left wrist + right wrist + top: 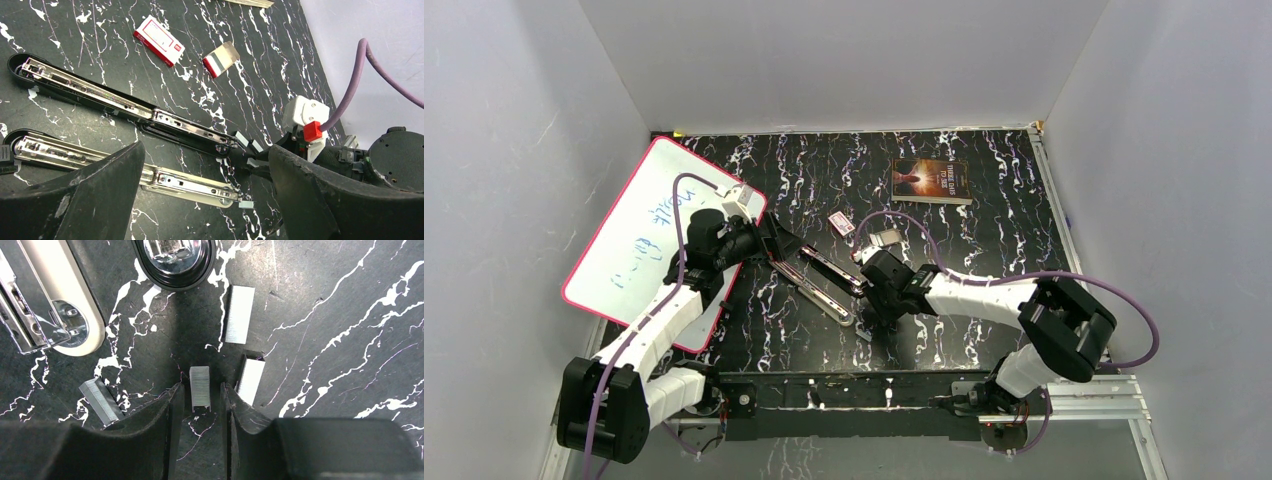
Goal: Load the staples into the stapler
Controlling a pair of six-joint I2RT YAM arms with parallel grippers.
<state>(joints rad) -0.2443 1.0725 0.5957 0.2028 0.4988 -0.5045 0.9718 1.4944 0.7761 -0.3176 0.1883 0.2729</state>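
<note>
Two staplers point(819, 282), one black and one cream, lie opened on the black marbled table, showing their metal channels. Several short silvery staples strips lie by the staplers' far ends. One strip point(200, 386) lies between the fingertips of my right gripper point(201, 390), which is open with a narrow gap on each side of the strip. Other strips point(239, 314), point(251, 380), point(100, 400) lie around it. My left gripper point(202, 150) stands wide open over the staplers near their other ends, holding nothing.
A red-and-white staple box point(159, 40) and a small open cardboard sleeve point(221, 58) lie beyond the staplers. A pink-rimmed whiteboard point(654, 240) sits at the left, under the left arm. A dark book point(931, 181) lies at the back.
</note>
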